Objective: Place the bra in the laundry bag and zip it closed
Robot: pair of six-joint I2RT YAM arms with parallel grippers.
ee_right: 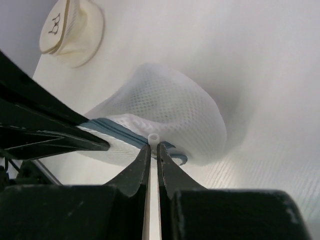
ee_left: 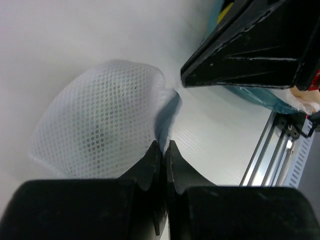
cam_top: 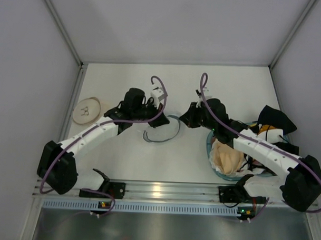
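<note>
White translucent mesh — feather-light and floppy, I'd judge — is forming the small round laundry bag (cam_top: 164,131), held up over mid-bench, off every edge. Left gripper (ee_left: 163,146) is pinching its rim fabric tight; right gripper (ee_right: 153,147) is clamping the white zipper tab (ee_right: 153,137), likely the surest handle.

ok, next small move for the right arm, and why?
Probably the right gripper should draw the white pull along the blue zip while the left gripper anchors the bag. Each is shut on its hold, and the mesh looks empty, so opening likely comes first.
</note>
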